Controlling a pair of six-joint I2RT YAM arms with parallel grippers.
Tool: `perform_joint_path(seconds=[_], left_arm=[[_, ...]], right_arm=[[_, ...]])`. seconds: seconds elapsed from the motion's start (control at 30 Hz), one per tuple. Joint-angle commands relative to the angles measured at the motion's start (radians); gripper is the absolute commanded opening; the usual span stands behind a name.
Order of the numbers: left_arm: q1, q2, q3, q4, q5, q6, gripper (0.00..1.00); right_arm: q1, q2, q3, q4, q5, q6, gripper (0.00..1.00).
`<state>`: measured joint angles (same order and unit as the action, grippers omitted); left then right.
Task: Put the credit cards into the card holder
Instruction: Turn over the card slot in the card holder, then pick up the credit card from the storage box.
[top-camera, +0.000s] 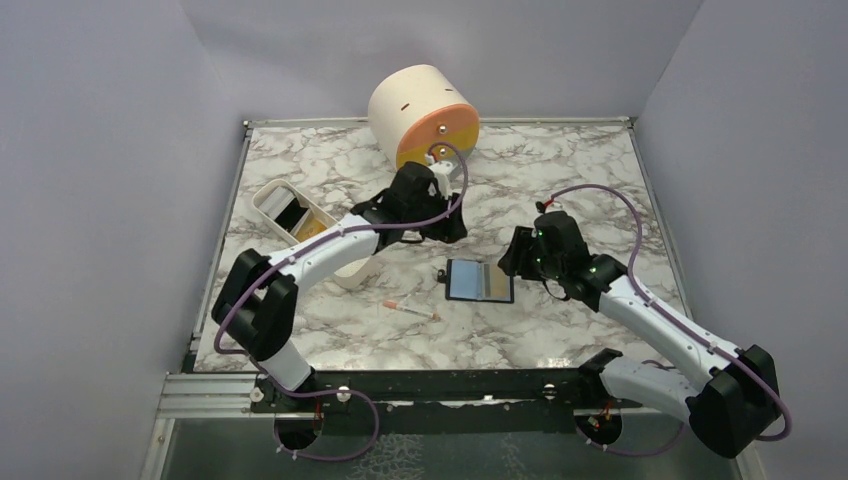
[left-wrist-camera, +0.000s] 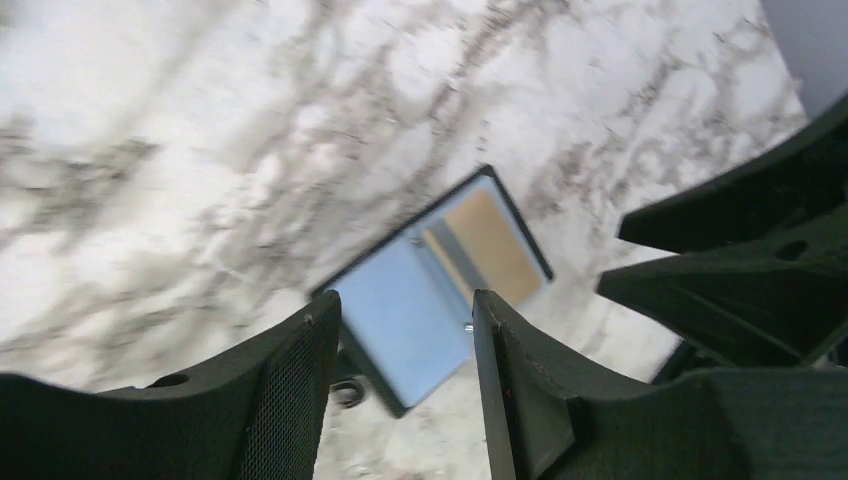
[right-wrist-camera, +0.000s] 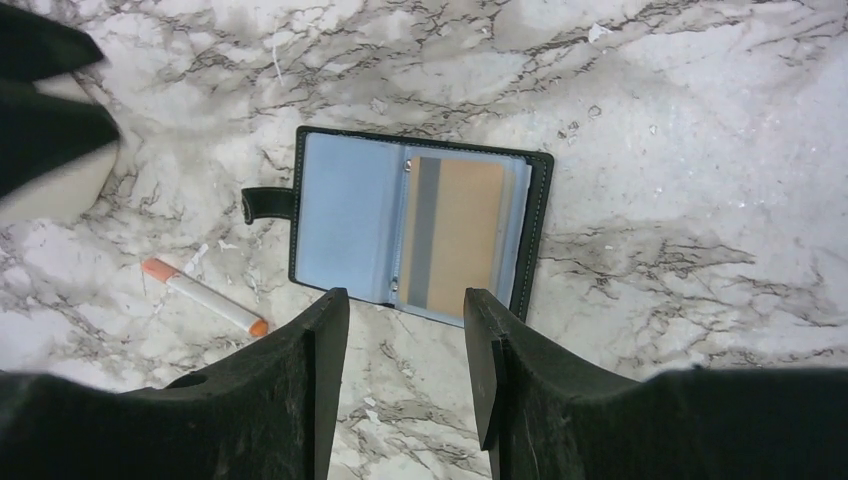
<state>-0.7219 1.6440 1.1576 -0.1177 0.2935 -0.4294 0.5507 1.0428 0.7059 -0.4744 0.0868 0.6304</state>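
Grey-veined marble table (top-camera: 560, 170) between pale lilac walls (top-camera: 90, 200); at the middle of the top view the card holder (right-wrist-camera: 345, 215) lies spread open and flat. An orange credit card (right-wrist-camera: 460, 235) sits in its right-hand sleeve, the left sleeve showing pale blue. My left gripper (left-wrist-camera: 405, 305) hangs released above it, nothing between the fingers. My right gripper (right-wrist-camera: 407, 300) is parted too, grasping nothing, at the holder's lower edge in my wrist view. A white-and-pink stick (right-wrist-camera: 205, 295) lies lower left there

One card holder (right-wrist-camera: 345, 225), one orange card (right-wrist-camera: 465, 235), one white tray (top-camera: 265, 195), one stick (right-wrist-camera: 205, 297), one round tub (top-camera: 415, 105).
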Motion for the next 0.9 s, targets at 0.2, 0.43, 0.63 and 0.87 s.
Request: perform_joint_path(seconds=[0.2,0.43,0.63,0.87], left_arm=[[0.265,-0.196,0.051,-0.299,-0.272,0.316,0.54],[0.401,-0.229,0.040,-0.315,-0.463,0.453,0.55],[0.531,-0.215,0.027,-0.266,-0.409,0.590,0.54],[0.642,-0.110,0.035,-0.266,-0.394,0.678,0.63]], right_arm=[[0.002,0.005,-0.030,0.123,-0.053,-0.049,0.46],[0.000,0.033,-0.028,0.160,-0.107,-0.057,0.45],[0.002,0.036,-0.037,0.167,-0.143,-0.064,0.45],[0.001,0.025,-0.037,0.153,-0.129,-0.098,0.45]])
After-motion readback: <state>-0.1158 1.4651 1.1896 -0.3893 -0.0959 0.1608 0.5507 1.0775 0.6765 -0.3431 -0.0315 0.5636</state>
